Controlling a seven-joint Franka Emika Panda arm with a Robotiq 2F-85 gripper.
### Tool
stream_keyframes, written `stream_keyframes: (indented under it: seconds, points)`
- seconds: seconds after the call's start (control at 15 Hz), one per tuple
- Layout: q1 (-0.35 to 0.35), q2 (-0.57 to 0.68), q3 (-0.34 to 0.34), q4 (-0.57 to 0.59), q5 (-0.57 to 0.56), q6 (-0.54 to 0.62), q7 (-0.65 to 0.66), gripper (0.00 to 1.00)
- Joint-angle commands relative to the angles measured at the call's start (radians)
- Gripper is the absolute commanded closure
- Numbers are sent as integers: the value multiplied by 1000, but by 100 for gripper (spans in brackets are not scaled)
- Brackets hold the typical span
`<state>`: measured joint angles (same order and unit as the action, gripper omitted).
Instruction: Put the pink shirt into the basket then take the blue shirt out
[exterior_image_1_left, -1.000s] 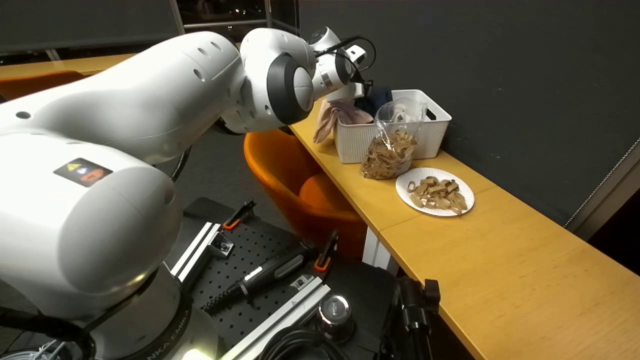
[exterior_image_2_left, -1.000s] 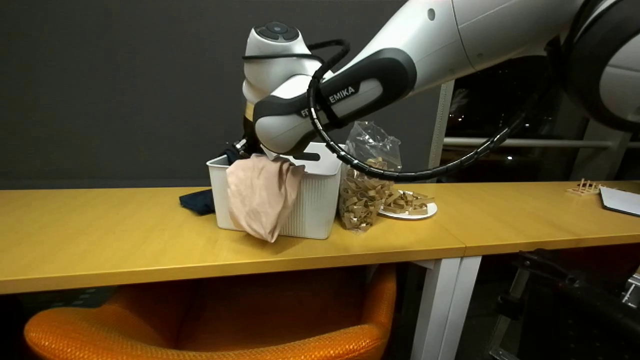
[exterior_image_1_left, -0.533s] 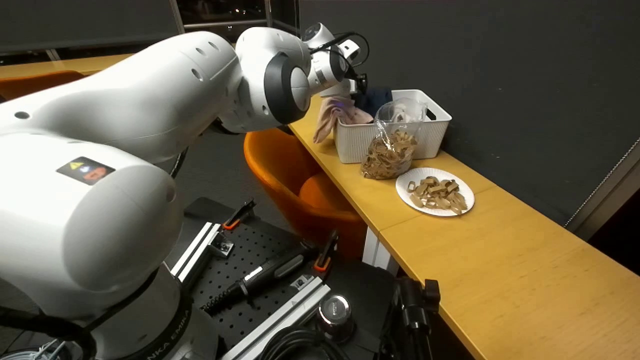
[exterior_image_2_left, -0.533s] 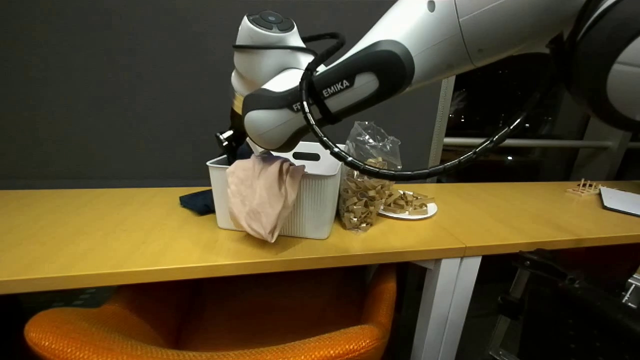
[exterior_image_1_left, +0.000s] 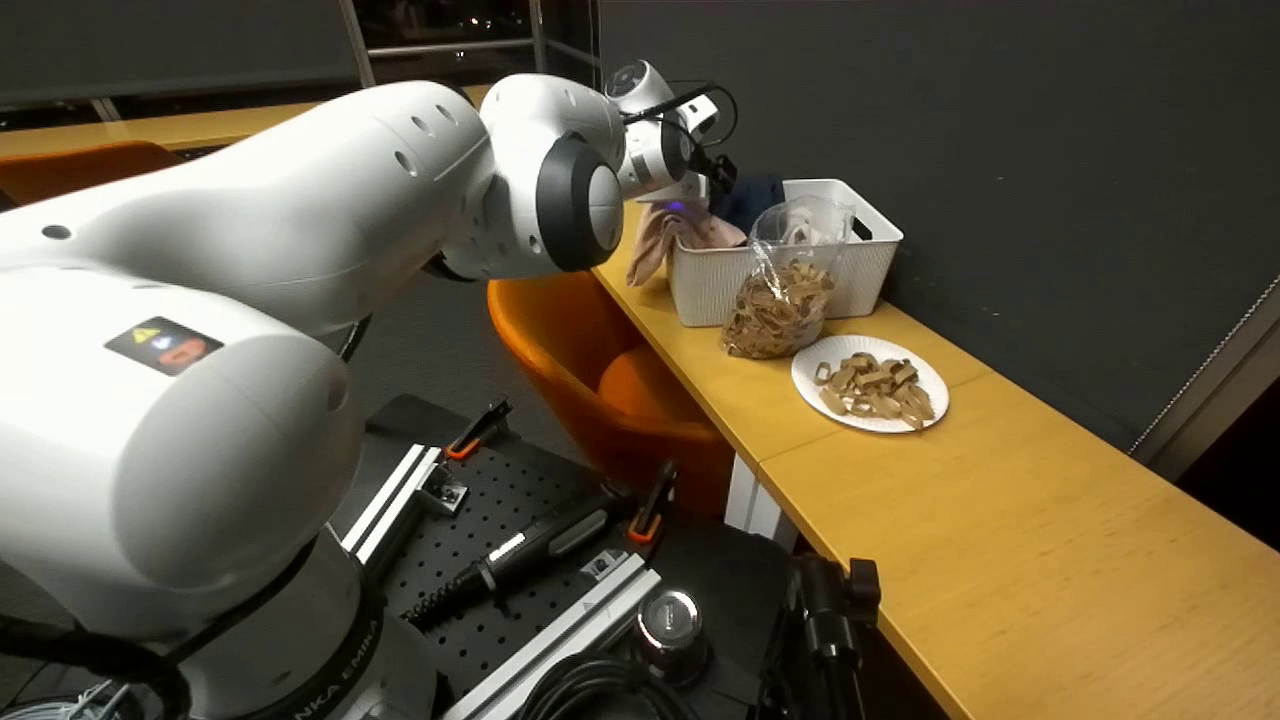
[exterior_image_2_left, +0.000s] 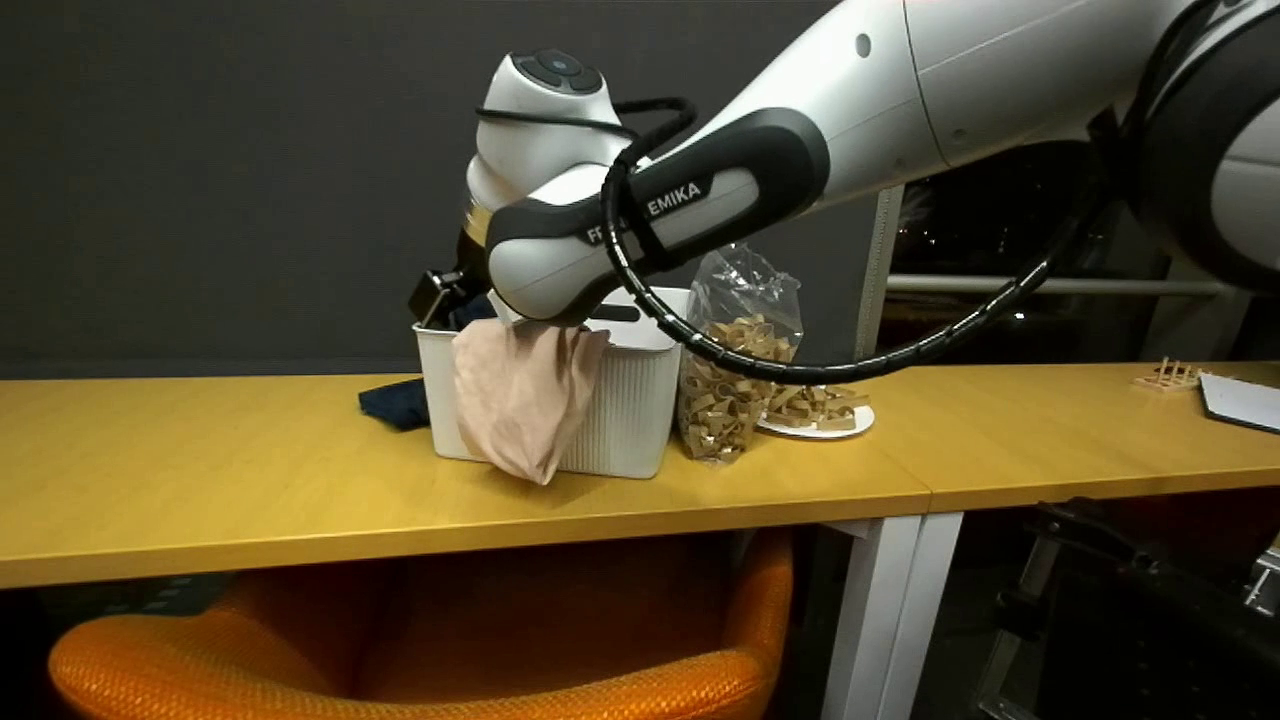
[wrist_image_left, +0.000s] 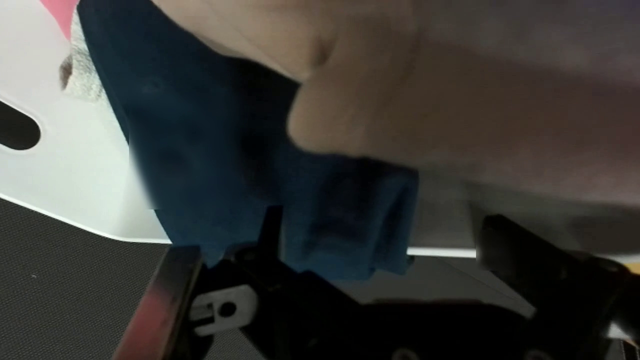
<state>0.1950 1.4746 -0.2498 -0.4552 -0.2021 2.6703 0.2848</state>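
White arm (exterior_image_2_left: 870, 110) outstretched and bent, wrist (exterior_image_2_left: 535, 160) above the jaws, jaws parted, fingertips (wrist_image_left: 510, 247) well apart

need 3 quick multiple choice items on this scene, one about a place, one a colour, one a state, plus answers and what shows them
1. What colour is the plate?
A) blue
B) orange
C) white

2. Where is the pink shirt relative to the basket?
A) wholly inside it
B) draped over its wall
C) apart from it, on the plate

3. What state is the end effector in?
A) open
B) shut on nothing
C) shut on the plate

Right letters:
1 C, its bare rim shows white
2 B, it hangs down outside the wall in both exterior views
3 A, the wrist view shows its fingers well apart
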Motion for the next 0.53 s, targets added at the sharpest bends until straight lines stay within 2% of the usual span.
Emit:
stream_keyframes:
  seconds: [0.0, 0.4, 0.47]
  points:
    - [-15, 30, 32, 45, 13, 16, -32, 28]
    - [-14, 41, 38, 41, 12, 15, -32, 73]
    - [-9, 16, 35, -8, 3, 37, -21, 82]
